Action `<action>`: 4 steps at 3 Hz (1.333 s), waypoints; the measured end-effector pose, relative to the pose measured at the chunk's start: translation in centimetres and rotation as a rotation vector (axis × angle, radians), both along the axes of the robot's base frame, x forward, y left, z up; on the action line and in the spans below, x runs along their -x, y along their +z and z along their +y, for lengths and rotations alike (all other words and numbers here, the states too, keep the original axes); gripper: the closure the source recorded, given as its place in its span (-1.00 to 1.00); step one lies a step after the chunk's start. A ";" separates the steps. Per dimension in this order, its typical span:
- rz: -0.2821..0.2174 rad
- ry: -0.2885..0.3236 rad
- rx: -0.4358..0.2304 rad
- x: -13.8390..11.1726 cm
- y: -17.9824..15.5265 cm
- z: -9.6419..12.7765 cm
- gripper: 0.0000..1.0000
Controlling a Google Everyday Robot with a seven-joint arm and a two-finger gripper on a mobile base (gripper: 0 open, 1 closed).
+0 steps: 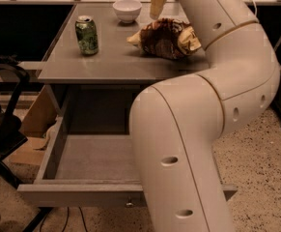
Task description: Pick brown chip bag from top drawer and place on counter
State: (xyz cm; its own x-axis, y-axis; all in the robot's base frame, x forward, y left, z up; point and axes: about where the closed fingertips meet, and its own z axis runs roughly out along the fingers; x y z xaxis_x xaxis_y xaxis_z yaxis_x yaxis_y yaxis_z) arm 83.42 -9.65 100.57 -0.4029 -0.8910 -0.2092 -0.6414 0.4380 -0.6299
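The brown chip bag lies on its side on the counter, toward the back right, just in front of the white bowl. My gripper hangs above the bag's back edge at the top of the view, open and empty, not touching the bag. One cream finger shows; the other is hidden by my arm. The top drawer is pulled out below the counter; the part of its grey floor that shows is bare, and my arm covers its right half.
A green soda can stands at the counter's left. A white bowl sits at the back middle. A cardboard box and a black chair frame stand on the floor at the left. My large arm fills the right foreground.
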 end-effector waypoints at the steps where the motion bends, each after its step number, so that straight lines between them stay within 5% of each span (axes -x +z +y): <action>1: -0.056 -0.015 -0.138 0.8 2.3 -1.7 -1.00; 2: -0.159 -0.071 -0.277 2.6 7.2 -4.6 -1.00; 4: -0.332 -0.343 -0.428 9.9 13.1 -14.2 -1.00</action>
